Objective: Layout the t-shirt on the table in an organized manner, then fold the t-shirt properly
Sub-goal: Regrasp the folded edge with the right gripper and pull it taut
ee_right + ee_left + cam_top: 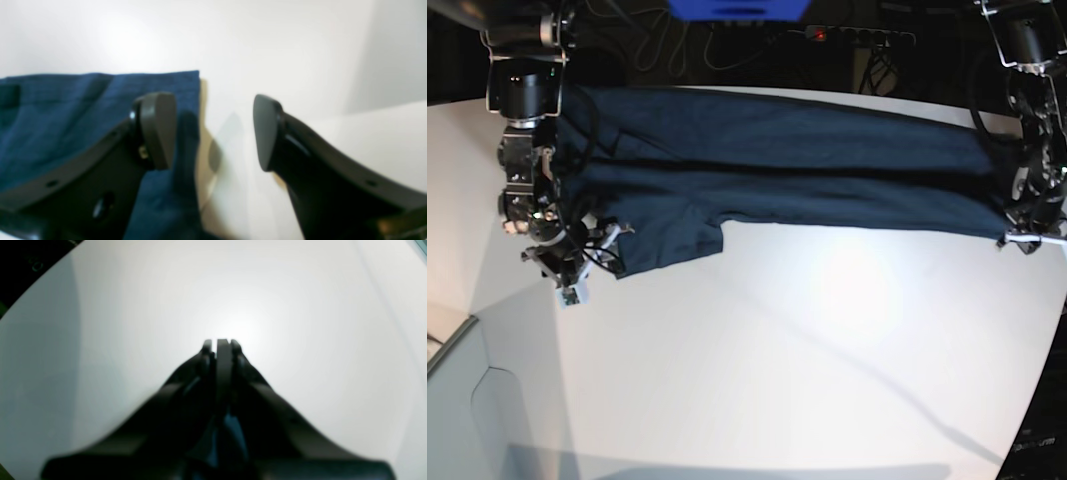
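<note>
The dark navy t-shirt lies stretched in a long band across the far part of the white table, one sleeve pointing toward me at the left. My right gripper hangs at the shirt's left end. In the right wrist view it stands open, one finger over the t-shirt edge, the other over bare table, nothing between them. My left gripper is at the shirt's right end. In the left wrist view it is shut above bare table, a bit of navy cloth visible between the fingers.
Cables and a power strip run behind the table's far edge, beside a blue object. A lower grey surface sits off the table's front left. The table's curved edge shows in the left wrist view.
</note>
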`<state>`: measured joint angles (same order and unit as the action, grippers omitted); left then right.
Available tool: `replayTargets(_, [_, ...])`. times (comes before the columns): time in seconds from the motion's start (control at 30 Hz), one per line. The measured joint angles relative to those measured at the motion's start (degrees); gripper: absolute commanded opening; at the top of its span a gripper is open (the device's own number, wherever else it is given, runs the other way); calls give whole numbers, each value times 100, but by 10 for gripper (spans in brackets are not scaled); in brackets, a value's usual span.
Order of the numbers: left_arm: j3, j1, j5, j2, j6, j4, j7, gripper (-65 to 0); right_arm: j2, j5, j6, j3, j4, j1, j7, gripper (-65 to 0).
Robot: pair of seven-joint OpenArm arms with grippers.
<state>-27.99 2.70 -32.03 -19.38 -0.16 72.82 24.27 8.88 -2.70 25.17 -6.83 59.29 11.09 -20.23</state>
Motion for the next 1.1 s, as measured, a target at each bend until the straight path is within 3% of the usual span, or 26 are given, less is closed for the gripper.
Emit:
replayTargets(0.33, [0, -4, 0, 2, -2, -7, -2, -650, -26, 0, 0, 645, -17, -22, -11, -284])
replayTargets(0.53, [0, -20, 0, 4, -2, -11, -2, -650, 9, 0, 0, 651, -22, -22, -11, -289])
replayTargets(0.8, [0, -20, 0, 4, 0, -28, -2, -650, 13, 7, 0, 654, -109, -2, 31, -471])
replayTargets(0.97, [0, -17, 0, 2, 0, -31, -2, -650, 17, 153, -20, 647, -885, 363, 411, -632])
replayTargets(1.1, [0, -20, 0, 4, 0, -33, -4, -650, 33, 192, -22, 640, -1047, 424, 529, -650])
